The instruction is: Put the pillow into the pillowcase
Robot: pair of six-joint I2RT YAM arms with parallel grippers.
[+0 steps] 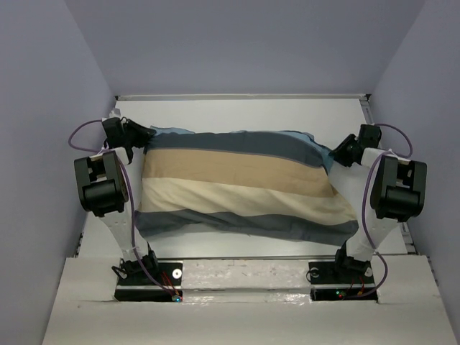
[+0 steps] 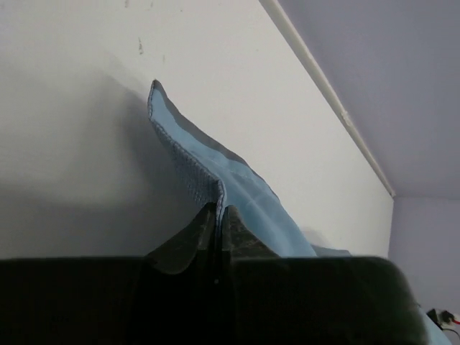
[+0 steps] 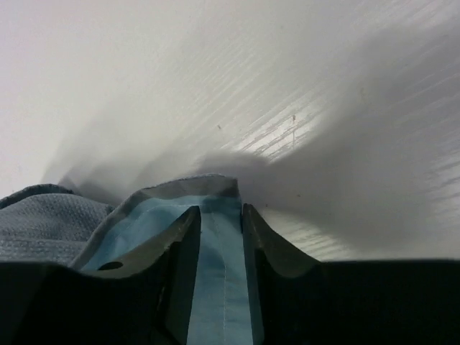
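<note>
The pillowcase (image 1: 244, 183) lies plump across the table, its banded face of dark blue, tan, cream and grey-blue up. The pillow is hidden from every view. My left gripper (image 1: 147, 134) is at the case's far left corner. In the left wrist view it (image 2: 218, 208) is shut on a raised light-blue hem of the pillowcase (image 2: 244, 187). My right gripper (image 1: 336, 151) is at the far right corner. In the right wrist view its jaws (image 3: 219, 208) stand apart, and a flat seamed strip of the pillowcase (image 3: 215, 251) fills the gap between them.
A white table (image 1: 244, 115) carries everything, with a raised rail (image 1: 244, 96) along its far edge. Lilac walls close in at the back and both sides. The arm bases (image 1: 147, 277) (image 1: 341, 274) stand at the near edge, just in front of the case.
</note>
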